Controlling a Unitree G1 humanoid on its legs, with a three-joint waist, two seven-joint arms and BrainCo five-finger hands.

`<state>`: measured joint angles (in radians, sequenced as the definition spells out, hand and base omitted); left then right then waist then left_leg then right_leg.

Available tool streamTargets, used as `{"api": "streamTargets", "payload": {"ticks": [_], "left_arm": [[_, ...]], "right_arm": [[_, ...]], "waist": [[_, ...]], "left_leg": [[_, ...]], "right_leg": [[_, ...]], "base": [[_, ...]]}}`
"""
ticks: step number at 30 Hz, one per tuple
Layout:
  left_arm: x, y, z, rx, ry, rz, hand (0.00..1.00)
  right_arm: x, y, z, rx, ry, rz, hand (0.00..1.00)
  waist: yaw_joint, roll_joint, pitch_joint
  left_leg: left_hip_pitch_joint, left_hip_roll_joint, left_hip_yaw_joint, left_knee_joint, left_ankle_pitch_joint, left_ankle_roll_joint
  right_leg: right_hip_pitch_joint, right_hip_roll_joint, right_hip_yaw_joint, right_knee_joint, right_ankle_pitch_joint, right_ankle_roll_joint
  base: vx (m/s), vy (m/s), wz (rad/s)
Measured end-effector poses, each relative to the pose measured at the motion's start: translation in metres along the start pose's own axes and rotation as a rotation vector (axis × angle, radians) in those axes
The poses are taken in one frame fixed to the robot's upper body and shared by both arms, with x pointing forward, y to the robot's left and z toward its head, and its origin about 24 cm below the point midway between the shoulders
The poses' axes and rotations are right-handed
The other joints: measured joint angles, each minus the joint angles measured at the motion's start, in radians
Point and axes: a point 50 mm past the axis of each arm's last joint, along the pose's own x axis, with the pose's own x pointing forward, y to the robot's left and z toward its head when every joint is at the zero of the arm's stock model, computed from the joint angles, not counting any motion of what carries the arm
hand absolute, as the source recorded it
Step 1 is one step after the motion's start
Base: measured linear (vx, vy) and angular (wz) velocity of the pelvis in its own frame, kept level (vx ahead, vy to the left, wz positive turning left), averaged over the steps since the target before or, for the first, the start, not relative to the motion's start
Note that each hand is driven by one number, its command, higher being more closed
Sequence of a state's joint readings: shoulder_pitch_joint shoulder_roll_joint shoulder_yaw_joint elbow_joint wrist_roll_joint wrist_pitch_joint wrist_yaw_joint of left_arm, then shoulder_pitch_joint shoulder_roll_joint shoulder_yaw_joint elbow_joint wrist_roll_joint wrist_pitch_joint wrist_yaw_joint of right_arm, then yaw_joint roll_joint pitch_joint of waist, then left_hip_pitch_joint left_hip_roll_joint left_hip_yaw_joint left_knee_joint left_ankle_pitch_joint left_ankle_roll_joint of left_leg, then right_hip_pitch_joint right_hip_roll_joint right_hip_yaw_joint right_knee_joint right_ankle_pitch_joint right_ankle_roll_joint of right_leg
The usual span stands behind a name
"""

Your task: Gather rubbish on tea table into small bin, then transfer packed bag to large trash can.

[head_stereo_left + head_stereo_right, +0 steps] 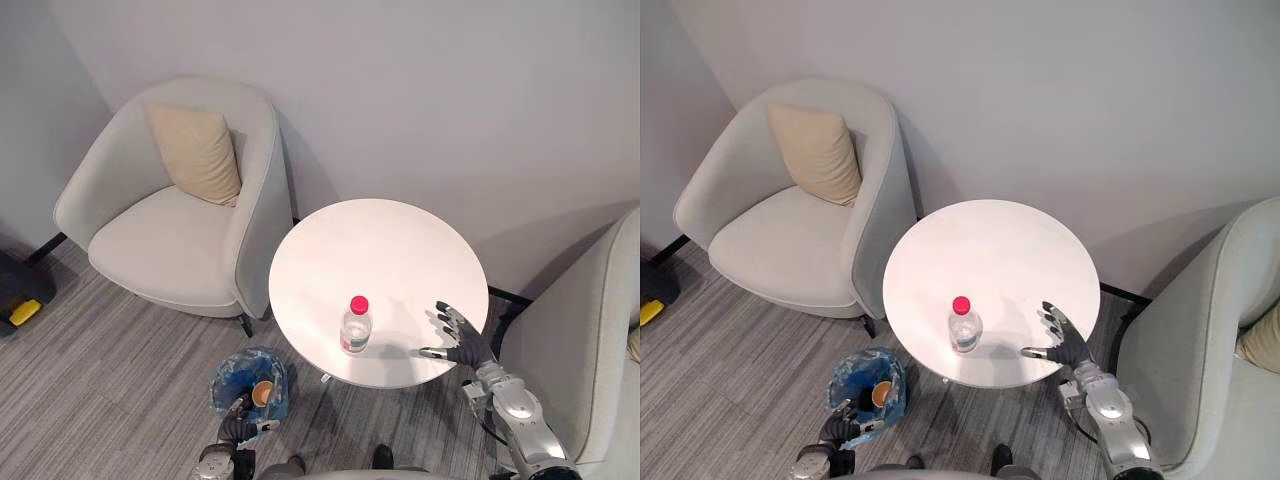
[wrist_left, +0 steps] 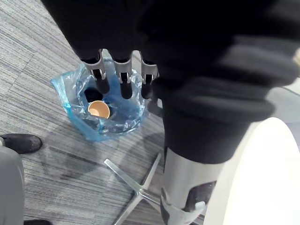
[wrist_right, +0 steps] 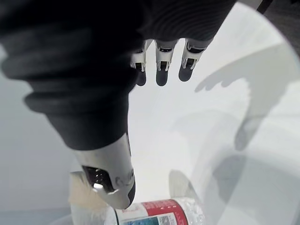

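Here, in the left eye view, a bottle [image 1: 355, 325] with a red cap is seen upright on the round white tea table [image 1: 380, 230], near its front edge, presumably as rubbish left to be gathered; the right hand [image 1: 458, 338] is held low over the table's right rim, fingers spread and nothing grasped, with the bottle near it on its left but apart; in the right eye view the small bin [image 1: 852, 372], lined with a blue bag [image 1: 898, 395], is seen on the floor just beside the table's left front, probably so that rubbish can be dropped in easily; in the left wrist view the left hand [image 2: 115, 77] is held above the bin, fingers straight and empty, and a paper cup [image 2: 99, 109] is seen inside; in the right wrist view the bottle lies close to the thumb, apparently untouched.
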<state>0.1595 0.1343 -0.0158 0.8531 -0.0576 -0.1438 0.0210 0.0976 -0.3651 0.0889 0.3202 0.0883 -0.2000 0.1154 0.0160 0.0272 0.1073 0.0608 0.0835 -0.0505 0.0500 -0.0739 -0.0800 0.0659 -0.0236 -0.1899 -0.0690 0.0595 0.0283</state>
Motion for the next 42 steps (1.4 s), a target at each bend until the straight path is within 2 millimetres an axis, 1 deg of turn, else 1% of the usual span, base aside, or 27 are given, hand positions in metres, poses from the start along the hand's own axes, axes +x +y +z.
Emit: {"api": "streamTargets", "payload": {"ticks": [4, 8, 10, 13, 16, 17, 18, 20, 22, 26, 27, 28, 29, 31, 32, 34, 36, 38, 40, 42], "left_arm": [[-0.003, -0.005, -0.006, 0.012, 0.017, -0.019, 0.0], [-0.003, -0.006, -0.007, 0.019, 0.019, -0.026, 0.0], [-0.003, -0.009, -0.007, 0.027, 0.019, -0.037, 0.0], [-0.003, -0.011, -0.007, 0.034, 0.017, -0.046, 0.0], [-0.003, -0.012, -0.005, 0.034, 0.005, -0.049, 0.0], [-0.003, -0.013, -0.004, 0.033, -0.003, -0.049, 0.0], [-0.003, -0.013, -0.003, 0.033, -0.006, -0.049, 0.0], [-0.002, -0.013, -0.001, 0.033, -0.012, -0.05, 0.0], [0.001, -0.016, 0.006, 0.036, -0.031, -0.06, 0.0], [0.004, -0.018, 0.015, 0.032, -0.061, -0.061, 0.0], [0.005, -0.018, 0.018, 0.024, -0.073, -0.061, 0.0], [0.005, -0.019, 0.018, 0.024, -0.075, -0.061, 0.0], [0.006, -0.02, 0.02, 0.026, -0.08, -0.064, 0.0], [0.007, -0.025, 0.025, 0.041, -0.094, -0.076, 0.0], [0.008, -0.026, 0.026, 0.041, -0.097, -0.078, 0.0], [0.009, -0.032, 0.03, 0.029, -0.107, -0.084, 0.0], [0.009, -0.035, 0.032, 0.028, -0.112, -0.092, 0.0], [0.01, -0.035, 0.034, 0.021, -0.117, -0.088, 0.0], [0.011, -0.035, 0.037, 0.016, -0.127, -0.087, 0.0], [0.011, -0.035, 0.039, 0.008, -0.13, -0.075, 0.0]], "right_arm": [[0.004, 0.011, 0.009, -0.021, -0.037, 0.052, 0.0], [0.007, 0.022, 0.013, -0.041, -0.059, 0.098, 0.0], [0.011, 0.03, 0.018, -0.054, -0.077, 0.132, 0.0], [0.017, 0.037, 0.025, -0.081, -0.102, 0.163, 0.0], [0.024, 0.039, 0.032, -0.088, -0.131, 0.161, 0.0], [0.027, 0.039, 0.033, -0.092, -0.129, 0.157, 0.0], [0.029, 0.039, 0.032, -0.094, -0.124, 0.154, 0.0], [0.035, 0.043, 0.034, -0.1, -0.124, 0.159, 0.0], [0.04, 0.047, 0.039, -0.097, -0.141, 0.156, 0.0], [0.056, 0.053, 0.05, -0.088, -0.16, 0.16, 0.0], [0.061, 0.054, 0.057, -0.088, -0.179, 0.159, 0.0], [0.062, 0.055, 0.06, -0.089, -0.187, 0.158, 0.0], [0.065, 0.057, 0.065, -0.098, -0.203, 0.158, 1.0], [0.069, 0.058, 0.067, -0.104, -0.205, 0.151, 1.0], [0.07, 0.059, 0.067, -0.106, -0.201, 0.151, 1.0], [0.078, 0.058, 0.076, -0.108, -0.214, 0.133, 1.0], [0.08, 0.058, 0.079, -0.109, -0.221, 0.125, 1.0], [0.083, 0.06, 0.084, -0.104, -0.237, 0.126, 1.0], [0.084, 0.06, 0.084, -0.103, -0.231, 0.127, 1.0], [0.087, 0.062, 0.084, -0.095, -0.22, 0.121, 1.0]], "waist": [[0.001, 0.0, 0.0], [0.001, 0.001, 0.0], [0.003, 0.001, 0.0], [0.007, 0.003, 0.002], [0.021, 0.009, 0.006], [0.029, 0.009, 0.008], [0.03, 0.009, 0.009], [0.037, 0.013, 0.018], [0.054, 0.017, 0.041], [0.058, 0.02, 0.084], [0.06, 0.022, 0.099], [0.063, 0.023, 0.1], [0.071, 0.025, 0.106], [0.083, 0.028, 0.114], [0.084, 0.028, 0.117], [0.082, 0.035, 0.14], [0.083, 0.039, 0.144], [0.095, 0.037, 0.149], [0.11, 0.037, 0.155], [0.11, 0.033, 0.162]], "left_leg": [[-0.015, 0.001, -0.009, 0.002, 0.0, 0.0], [-0.036, 0.001, -0.028, 0.002, 0.0, 0.0], [-0.049, 0.001, -0.034, 0.002, 0.008, -0.001], [-0.054, 0.001, -0.043, -0.001, 0.012, -0.003], [-0.064, -0.001, -0.054, 0.001, 0.013, -0.003], [-0.067, -0.001, -0.058, 0.001, 0.015, -0.003], [-0.069, -0.001, -0.059, 0.001, 0.016, -0.003], [-0.079, -0.002, -0.066, 0.001, 0.019, -0.003], [-0.094, -0.004, -0.081, 0.001, 0.027, -0.005], [-0.123, -0.003, -0.096, 0.002, 0.042, -0.01], [-0.129, -0.003, -0.1, 0.003, 0.044, -0.011], [-0.136, -0.003, -0.1, 0.004, 0.046, -0.01], [-0.146, -0.004, -0.103, 0.004, 0.049, -0.01], [-0.157, -0.006, -0.114, 0.009, 0.05, -0.011], [-0.158, -0.007, -0.116, 0.01, 0.051, -0.011], [-0.167, -0.013, -0.13, 0.022, 0.051, -0.01], [-0.181, -0.016, -0.138, 0.022, 0.056, -0.007], [-0.195, -0.017, -0.139, 0.021, 0.06, -0.008], [-0.196, -0.017, -0.14, 0.021, 0.06, -0.009], [-0.196, -0.017, -0.143, 0.02, 0.061, -0.01]], "right_leg": [[-0.003, 0.002, -0.006, -0.001, -0.002, -0.001], [-0.015, 0.002, -0.025, -0.001, -0.004, -0.002], [-0.031, 0.002, -0.032, -0.001, -0.002, -0.004], [-0.034, 0.003, -0.042, -0.001, -0.001, -0.005], [-0.037, 0.002, -0.052, -0.003, -0.001, -0.005], [-0.037, 0.002, -0.056, -0.003, -0.001, -0.005], [-0.037, 0.002, -0.059, -0.004, -0.002, -0.005], [-0.04, 0.002, -0.067, -0.004, -0.002, -0.005], [-0.053, 0.001, -0.08, -0.001, 0.0, -0.008], [-0.074, 0.002, -0.097, 0.004, 0.005, -0.015], [-0.082, 0.001, -0.099, 0.011, 0.004, -0.015], [-0.091, 0.001, -0.1, 0.014, 0.004, -0.015], [-0.099, 0.0, -0.102, 0.017, 0.004, -0.015], [-0.107, -0.002, -0.111, 0.022, 0.003, -0.016], [-0.107, -0.002, -0.114, 0.025, 0.001, -0.016], [-0.108, -0.009, -0.128, 0.035, -0.005, -0.014], [-0.12, -0.014, -0.137, 0.041, -0.007, -0.011], [-0.139, -0.016, -0.137, 0.053, -0.009, -0.012], [-0.14, -0.016, -0.138, 0.054, -0.01, -0.013], [-0.14, -0.016, -0.141, 0.057, -0.012, -0.013]], "base": [[-0.06, -0.007, 0.05], [-0.03, -0.005, 0.12], [0.01, -0.004, 0.1], [0.02, -0.002, 0.08], [0.0, 0.004, 0.11], [-0.01, 0.004, 0.13], [-0.02, 0.003, 0.14], [-0.04, -0.001, 0.14], [-0.07, -0.01, 0.17], [-0.06, -0.011, 0.12], [-0.05, -0.004, 0.06], [-0.05, 0.001, 0.05], [0.0, 0.0, 0.0], [-0.02, 0.001, 0.11], [-0.03, 0.004, 0.16], [-0.04, 0.01, 0.18], [-0.05, 0.015, 0.16], [-0.01, 0.008, 0.03], [0.0, 0.0, 0.02], [0.0, 0.002, 0.04]]}}
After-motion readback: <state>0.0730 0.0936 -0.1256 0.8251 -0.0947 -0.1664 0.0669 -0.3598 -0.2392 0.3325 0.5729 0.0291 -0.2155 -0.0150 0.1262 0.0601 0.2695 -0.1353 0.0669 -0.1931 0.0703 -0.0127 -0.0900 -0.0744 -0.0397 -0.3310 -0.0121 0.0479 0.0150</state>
